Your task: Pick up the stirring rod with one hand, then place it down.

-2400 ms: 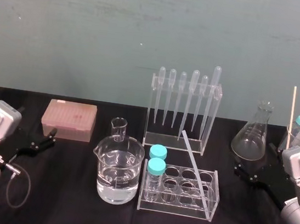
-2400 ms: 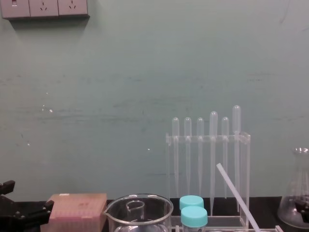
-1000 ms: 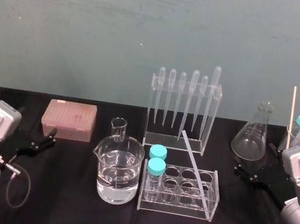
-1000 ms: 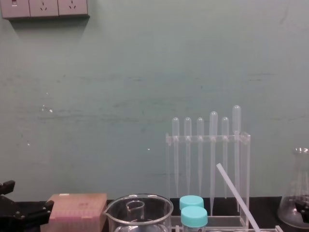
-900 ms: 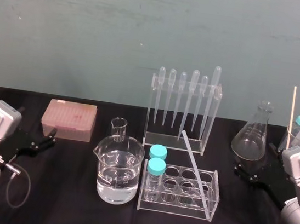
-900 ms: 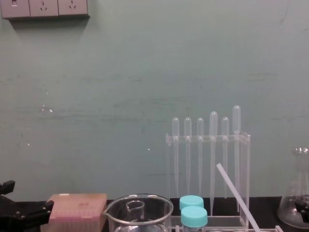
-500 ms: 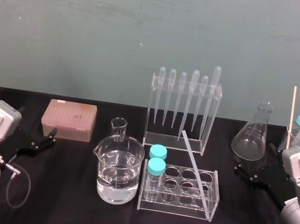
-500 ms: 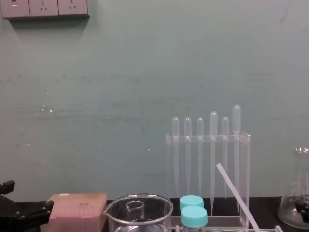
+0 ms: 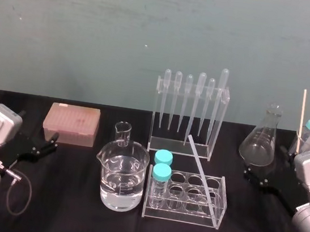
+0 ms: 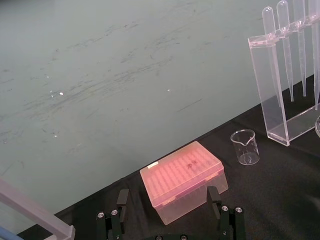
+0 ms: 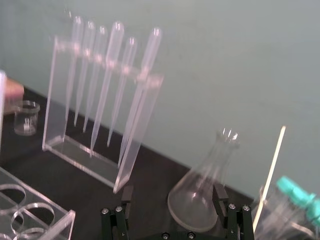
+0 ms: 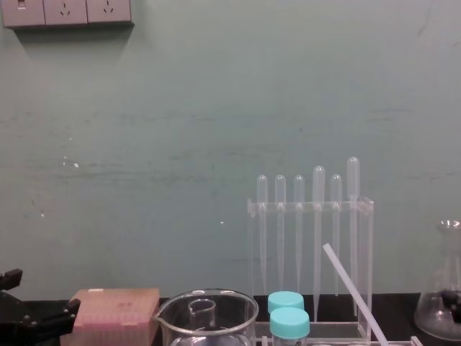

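Both open and empty: left gripper [image 9: 50,142], right gripper [image 9: 254,177], low at opposite table [image 9: 73,214] sides; stirring rod [image 9: 200,170] untouched.
Rod propped at a slant in clear test tube rack [image 9: 179,213], top end leaning toward pipette rack [image 9: 221,127]; well to the left of right gripper, farther right of left gripper. Erlenmeyer flask [image 9: 261,142] just ahead of right gripper's spread fingers [image 11: 220,196]. Pink pipette tip box [image 9: 71,123] just ahead of left gripper's.

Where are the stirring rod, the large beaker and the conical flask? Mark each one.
stirring rod [image 9: 199,165], head view, middle of its slanted shaft.
large beaker [image 9: 122,172], head view, front glass wall.
conical flask [image 9: 258,148], head view, wide lower body.
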